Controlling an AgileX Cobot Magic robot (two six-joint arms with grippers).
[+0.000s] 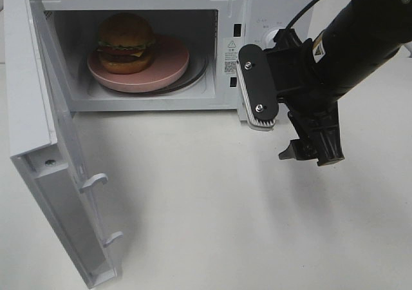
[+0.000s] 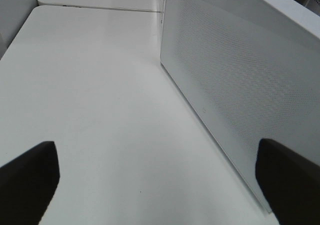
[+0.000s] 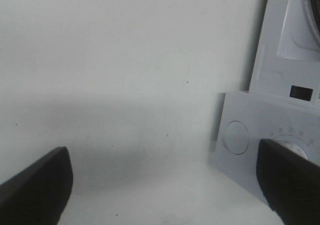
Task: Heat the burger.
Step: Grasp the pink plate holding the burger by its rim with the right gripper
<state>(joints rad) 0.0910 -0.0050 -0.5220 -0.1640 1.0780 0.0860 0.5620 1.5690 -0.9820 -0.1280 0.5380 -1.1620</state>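
The microwave mouth is unblocked above open worktop; its door walls the left, the right gripper crowds the right.

From above, my right hand covers most of the control panel of the white boxy microwave oven, whose top is cut off by the picture's edge. My black right arm runs out past the top right corner. My left hand is outside that high view; its wrist camera catches only two dark fingertips, both clipped by the frame. My right fingertips are clipped likewise, and one hides part of the round white dial. The marks around it and the warning label are too small to read. The tall golden-bunned burger hides part of the round pink plate, which covers most of the glass turntable.
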